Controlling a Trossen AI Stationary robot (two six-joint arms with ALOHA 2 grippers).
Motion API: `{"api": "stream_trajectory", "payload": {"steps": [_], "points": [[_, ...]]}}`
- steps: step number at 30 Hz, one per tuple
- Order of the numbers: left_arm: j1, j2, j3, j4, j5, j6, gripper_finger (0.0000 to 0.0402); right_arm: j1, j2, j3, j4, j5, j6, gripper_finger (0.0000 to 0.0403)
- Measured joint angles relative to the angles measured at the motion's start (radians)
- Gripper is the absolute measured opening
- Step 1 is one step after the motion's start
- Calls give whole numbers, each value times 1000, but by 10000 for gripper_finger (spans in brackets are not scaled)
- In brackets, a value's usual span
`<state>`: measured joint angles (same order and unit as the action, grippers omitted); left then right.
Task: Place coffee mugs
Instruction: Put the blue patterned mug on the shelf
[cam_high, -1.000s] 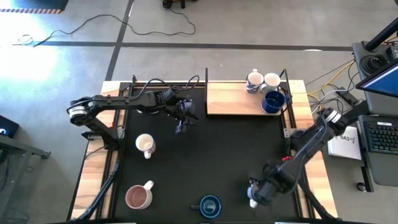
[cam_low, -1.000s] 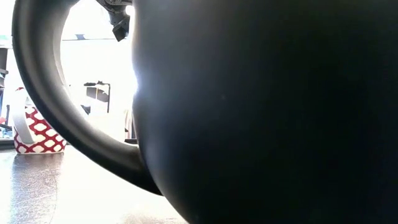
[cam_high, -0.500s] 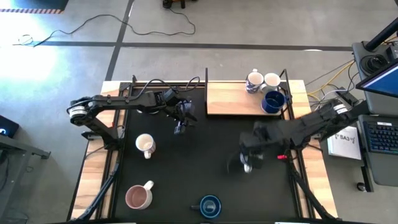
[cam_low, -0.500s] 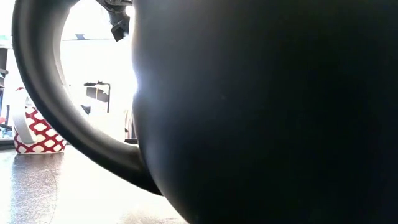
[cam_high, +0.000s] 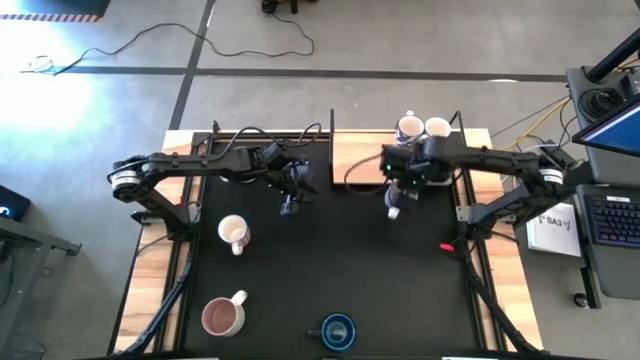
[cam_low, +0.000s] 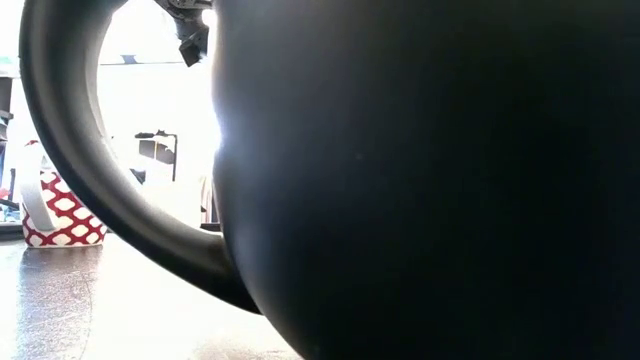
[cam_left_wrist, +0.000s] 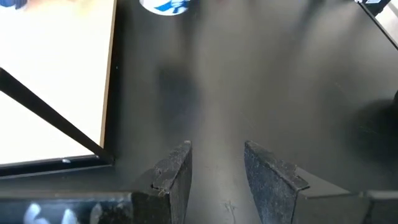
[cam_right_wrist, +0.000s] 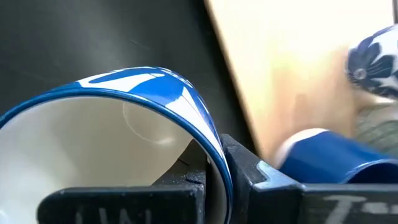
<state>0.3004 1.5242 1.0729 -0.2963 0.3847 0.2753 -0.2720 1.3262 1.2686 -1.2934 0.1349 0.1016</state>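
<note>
My right gripper (cam_high: 398, 198) is shut on a mug with a blue outside and a white inside (cam_right_wrist: 106, 118), above the black mat at the near edge of the wooden board (cam_high: 360, 160). On the board stand a flowered mug (cam_high: 408, 128), a white mug (cam_high: 437, 127) and a dark blue mug (cam_right_wrist: 329, 155). On the mat stand a white mug (cam_high: 233, 233), a pink mug (cam_high: 222, 317) and a blue mug (cam_high: 338, 330). My left gripper (cam_left_wrist: 217, 165) hovers open over the mat, left of the board, with nothing between its fingers. My right gripper pinches the mug's wall at the rim (cam_right_wrist: 214, 158), one finger inside the mug and one outside. The fingers come from above, pointing steeply down. The mug hangs below them, clear of the mat.
A dark mug (cam_low: 420, 180) stands right before the low camera and fills most of that view; a red-and-white patterned mug (cam_low: 55, 215) shows behind its handle. The middle of the black mat (cam_high: 320, 270) lies bare. Metal frame rails run along the table's sides.
My right gripper has carried the blue-and-white mug from the table's near right corner across the mat toward the far edge, up to the wooden board, turning as it went. The mug stays in its hold, clear of the mat.
</note>
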Motion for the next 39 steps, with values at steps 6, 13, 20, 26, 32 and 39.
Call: {"api": "stream_trajectory", "payload": {"steps": [6,13,20,26,32,39], "points": [[0,1,0,54,0,11,128,-167,36,0,38,-6,-251,26],[0,1,0,78,0,22,128,-355,76,0,106,-33,-403,22],[1,1,0,78,-6,37,128,-478,127,-1,115,-64,-443,23],[2,1,0,78,-9,53,128,-533,167,4,140,-75,-486,24],[2,1,0,75,-9,53,128,-555,180,22,148,-83,-500,24],[2,1,0,71,-9,53,128,-556,180,36,146,-83,-496,34]]}}
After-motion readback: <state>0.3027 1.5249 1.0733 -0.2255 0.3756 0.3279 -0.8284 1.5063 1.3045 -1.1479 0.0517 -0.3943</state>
